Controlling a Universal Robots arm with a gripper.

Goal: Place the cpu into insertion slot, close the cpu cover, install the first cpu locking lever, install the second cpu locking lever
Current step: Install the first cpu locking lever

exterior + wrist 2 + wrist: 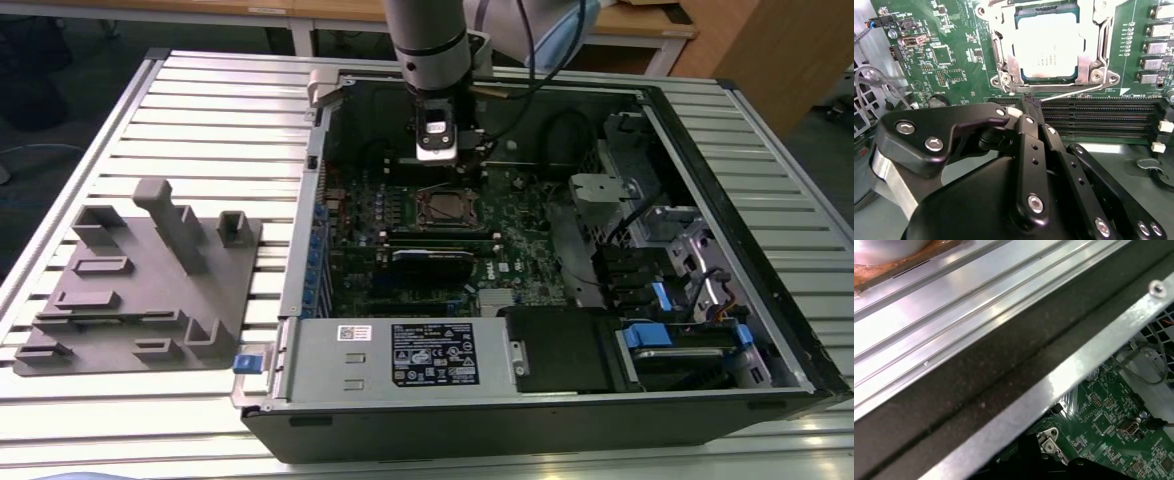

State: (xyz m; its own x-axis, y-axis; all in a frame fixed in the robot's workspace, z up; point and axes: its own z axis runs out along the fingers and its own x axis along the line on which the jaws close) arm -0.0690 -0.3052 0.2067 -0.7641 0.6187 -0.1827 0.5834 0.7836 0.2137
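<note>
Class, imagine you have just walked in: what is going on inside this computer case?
A robot arm's black hand reaches into an open black computer case on a slatted metal table. The square silver-grey cpu already sits in place on the green motherboard, and the thin silver metal cover frame lies closed over it. The hand's tip, fingers together, is at the end of a thin metal locking lever beside the cover; whether that lever is latched cannot be told.

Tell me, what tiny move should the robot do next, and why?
Probably push the thin lever down a little. The cpu already sits under the closed cpu cover, and the shut gripper is at the lever's end, which doesn't look hooked yet.
</note>
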